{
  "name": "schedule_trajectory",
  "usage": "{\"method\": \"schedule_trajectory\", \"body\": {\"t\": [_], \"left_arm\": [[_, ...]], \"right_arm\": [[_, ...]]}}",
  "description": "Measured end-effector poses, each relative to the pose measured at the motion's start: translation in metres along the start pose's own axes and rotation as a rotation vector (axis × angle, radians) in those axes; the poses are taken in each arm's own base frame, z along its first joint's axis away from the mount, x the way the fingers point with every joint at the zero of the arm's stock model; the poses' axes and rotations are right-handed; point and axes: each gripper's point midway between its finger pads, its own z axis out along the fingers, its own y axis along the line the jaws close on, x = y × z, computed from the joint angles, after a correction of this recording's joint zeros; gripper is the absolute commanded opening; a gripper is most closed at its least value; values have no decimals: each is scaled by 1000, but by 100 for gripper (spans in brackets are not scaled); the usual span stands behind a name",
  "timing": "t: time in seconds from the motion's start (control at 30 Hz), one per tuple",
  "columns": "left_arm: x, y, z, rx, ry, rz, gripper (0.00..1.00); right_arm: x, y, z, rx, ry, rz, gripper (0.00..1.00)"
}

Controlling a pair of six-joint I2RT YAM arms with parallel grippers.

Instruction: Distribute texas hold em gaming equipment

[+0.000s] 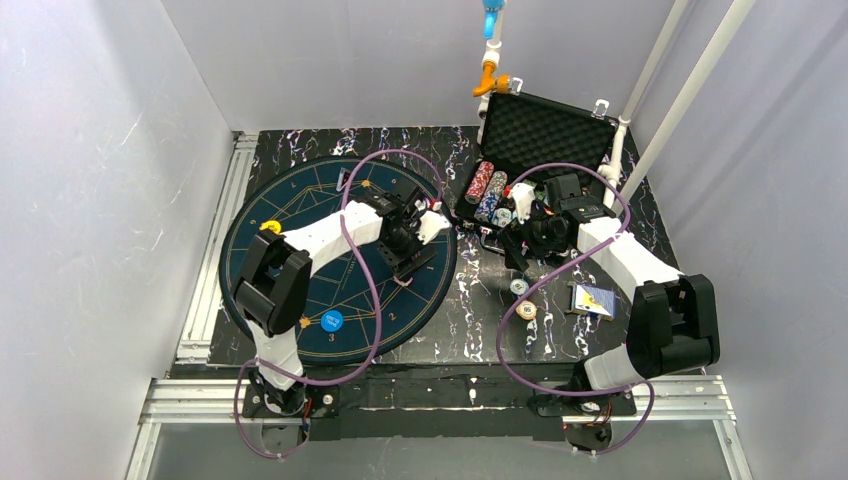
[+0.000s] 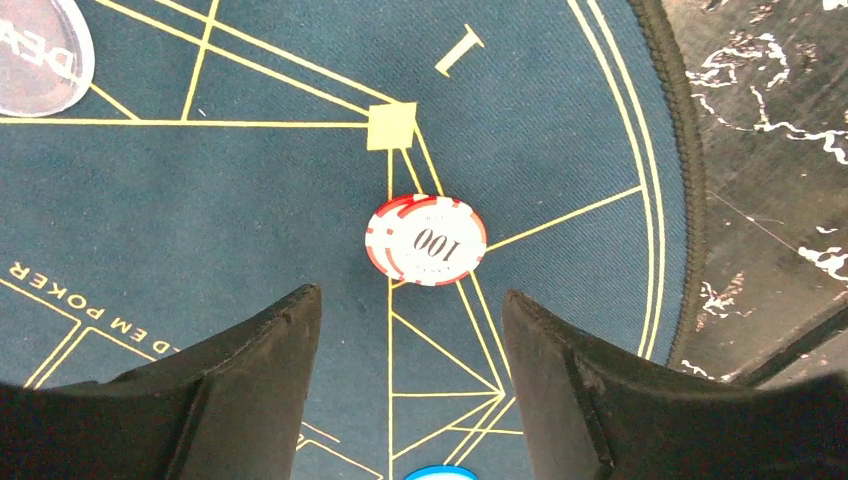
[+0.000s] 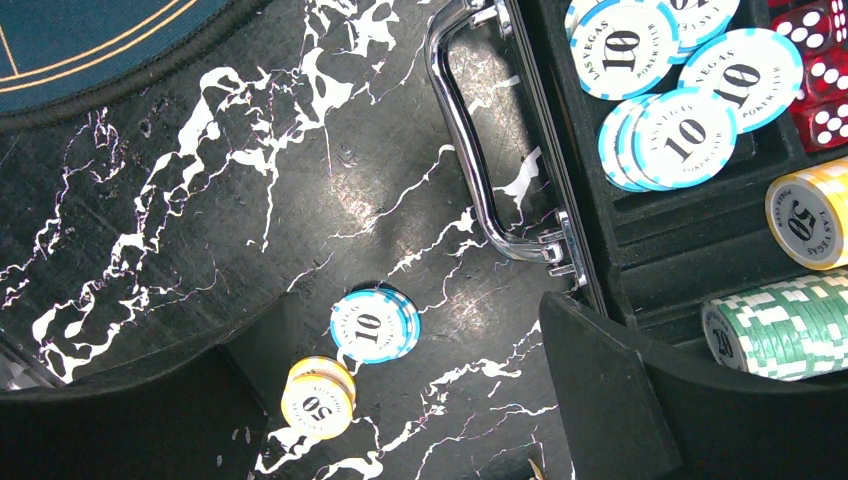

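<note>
Above the round blue mat [image 2: 200, 200], the left gripper [image 2: 410, 300], jaws parted about halfway, with nothing between the two black fingers [image 2: 250, 380]. Just ahead of the fingertips, flat on the mat, a red and white poker chip [image 2: 427, 240] marked 100, lying on a gold line below a small gold square. Under it a red edge, maybe a second chip, not possible to tell. At the upper left corner of the left wrist view, part of a white disc [image 2: 35, 55] with letters. From above, on the same mat, also a blue button disc [image 1: 331, 321] near the front edge and a yellow button disc [image 1: 270, 227] at the left side. As for the right gripper [image 3: 410, 315], wide open and empty, hanging over the black marbled table [image 3: 200, 200] beside the black case [image 3: 650, 240], close to its metal handle [image 3: 475, 150]. Below it on the table, a small stack of blue chips [image 3: 373, 325] marked 10 and a small stack of yellow chips [image 3: 318, 395] marked 50, near each other but not touching. Inside the case, more blue 10 chips [image 3: 685, 135], a yellow roll [image 3: 810, 220], a green roll [image 3: 790, 325] and red dice [image 3: 820, 70]. On the table near the right arm, a few playing cards [image 1: 592, 300].
</note>
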Motion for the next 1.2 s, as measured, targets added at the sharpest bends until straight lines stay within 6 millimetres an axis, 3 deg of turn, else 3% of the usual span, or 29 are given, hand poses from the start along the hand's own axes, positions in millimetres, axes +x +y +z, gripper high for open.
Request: {"method": "schedule_trajectory", "body": {"t": [0.33,0.77,0.83,1.03,1.2], "left_arm": [[5,13,29,-51,44,7,66],[0,-9,38,-75,59,115,80],[0,-9,37,-76,55,115,78],[2,-14,30,-72,42,124,58],[1,-16,23,-75,26,128,61]], "right_arm": [[0,0,0,0,1,0,98],[3,0,3,-6,13,5,98],[3,0,3,-6,13,5,98],[3,0,3,-6,13,5,98],[3,0,3,-6,13,5,98]]}}
